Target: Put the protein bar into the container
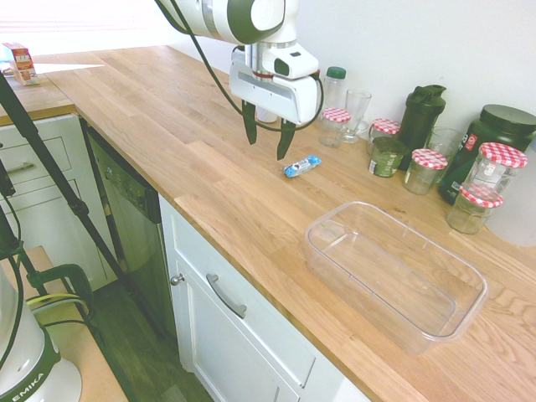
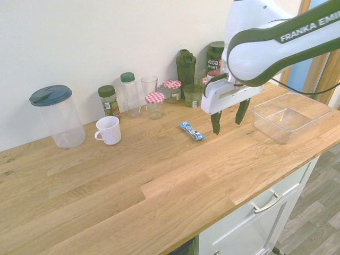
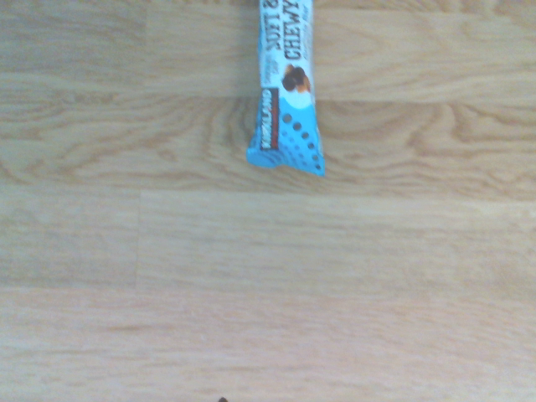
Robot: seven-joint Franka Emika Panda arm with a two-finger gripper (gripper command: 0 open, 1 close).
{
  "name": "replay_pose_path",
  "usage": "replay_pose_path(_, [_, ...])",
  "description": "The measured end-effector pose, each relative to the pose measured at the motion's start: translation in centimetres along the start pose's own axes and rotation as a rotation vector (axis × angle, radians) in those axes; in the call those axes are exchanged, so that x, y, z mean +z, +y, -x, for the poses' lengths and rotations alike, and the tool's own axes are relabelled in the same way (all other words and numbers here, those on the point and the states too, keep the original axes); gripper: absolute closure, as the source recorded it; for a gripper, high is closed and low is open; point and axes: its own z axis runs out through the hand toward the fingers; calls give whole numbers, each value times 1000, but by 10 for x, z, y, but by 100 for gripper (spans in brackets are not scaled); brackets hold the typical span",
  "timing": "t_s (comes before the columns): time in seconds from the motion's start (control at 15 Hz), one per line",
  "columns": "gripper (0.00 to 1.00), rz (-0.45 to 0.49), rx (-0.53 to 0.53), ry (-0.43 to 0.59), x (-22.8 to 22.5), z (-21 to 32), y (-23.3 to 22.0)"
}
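The protein bar (image 1: 302, 166) (image 2: 191, 130) (image 3: 287, 84) lies flat on the wooden counter in its blue and white wrapper. My gripper (image 1: 267, 139) (image 2: 227, 119) hangs open above the counter, close beside the bar and not touching it, with nothing between its fingers. The container (image 1: 396, 273) (image 2: 289, 115), a clear shallow plastic tub, sits empty near the counter's front edge, away from the bar. The wrist view shows one end of the bar on bare wood.
Along the wall stand red-checked-lid jars (image 1: 427, 170), a dark shaker bottle (image 1: 420, 113), a green tub (image 1: 488, 142), spice bottles (image 2: 109, 101) and a glass (image 1: 356, 114). A white mug (image 2: 109, 130) and a lidded clear jug (image 2: 56, 116) stand further along.
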Motion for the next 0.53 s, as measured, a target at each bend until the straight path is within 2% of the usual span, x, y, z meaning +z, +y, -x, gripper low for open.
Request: replay_pose_path(0.53, [0,35,-20,1,47,-30,-54])
